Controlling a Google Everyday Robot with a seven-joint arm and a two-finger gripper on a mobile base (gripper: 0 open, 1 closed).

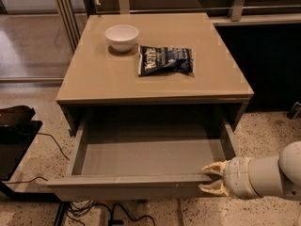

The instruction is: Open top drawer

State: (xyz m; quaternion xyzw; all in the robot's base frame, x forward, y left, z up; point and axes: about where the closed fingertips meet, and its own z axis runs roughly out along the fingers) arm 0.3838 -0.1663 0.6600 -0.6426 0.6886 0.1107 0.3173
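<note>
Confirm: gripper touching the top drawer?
Touching. Camera view shows the gripper at the right front corner of the top drawer, fingers either side of its front panel, no gap.

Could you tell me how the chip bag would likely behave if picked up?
The chip bag looks puffy and crinkled, so it is probably light and would crumple rather than stay stiff. Its glossy film may slip. It lies flat, so rolling seems unlikely. The gripper is at the open drawer's right front corner.
</note>
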